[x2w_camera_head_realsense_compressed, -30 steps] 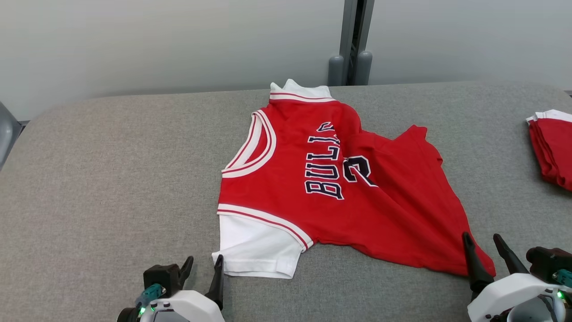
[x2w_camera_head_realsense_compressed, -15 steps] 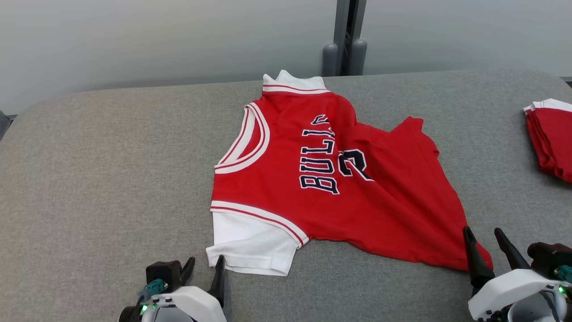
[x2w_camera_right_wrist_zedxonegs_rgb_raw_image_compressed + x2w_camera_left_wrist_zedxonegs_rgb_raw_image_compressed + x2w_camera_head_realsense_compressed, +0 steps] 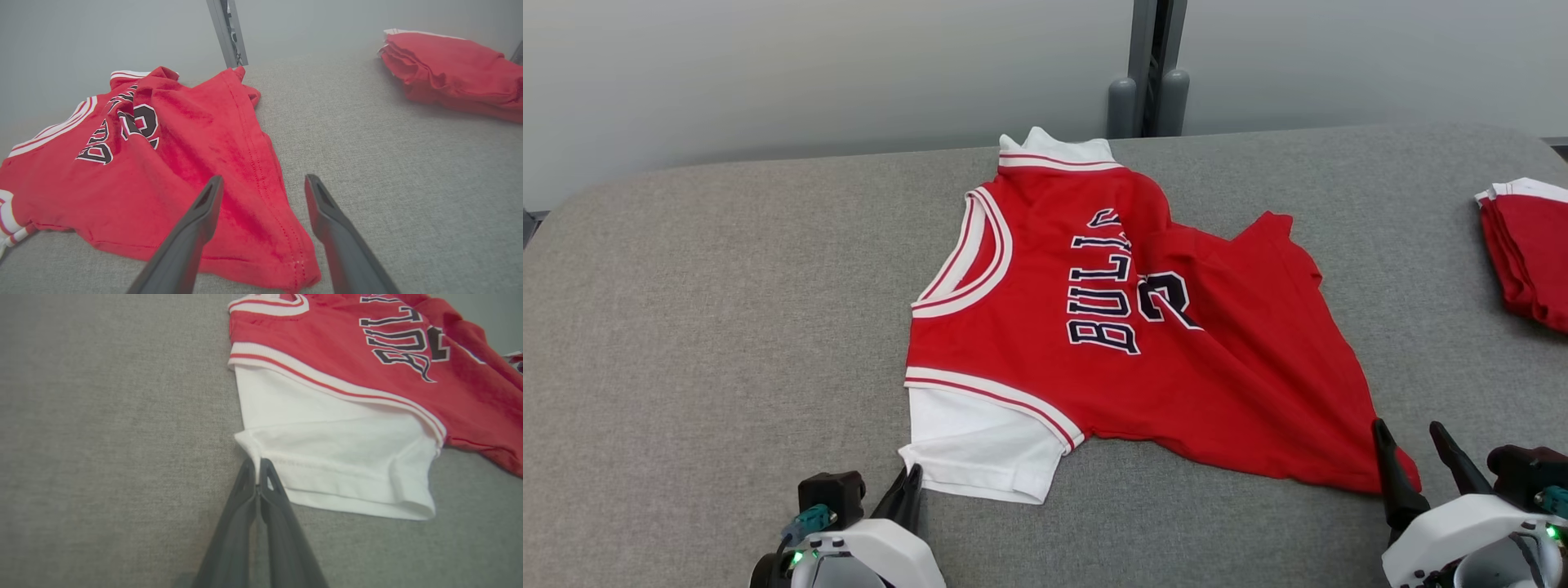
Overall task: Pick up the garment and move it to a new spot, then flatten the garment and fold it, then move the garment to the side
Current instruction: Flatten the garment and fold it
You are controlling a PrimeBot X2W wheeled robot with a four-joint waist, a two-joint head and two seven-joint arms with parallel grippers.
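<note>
Garment (image 3: 1111,327), a red jersey with white sleeves, lay rumpled mid-tabletop (image 3: 727,286). The left wrist view made plain what the head view barely showed: the left end effector (image 3: 257,470) clenched on the white sleeve (image 3: 327,457) at its near corner. The right wrist view showed the right end effector (image 3: 263,179) spread wide, straddling the red hem corner. A folded red pile (image 3: 449,73) sat well apart.

The garment (image 3: 1029,327) is soft matt cloth; the table (image 3: 727,327) is covered in coarse woven fabric.
</note>
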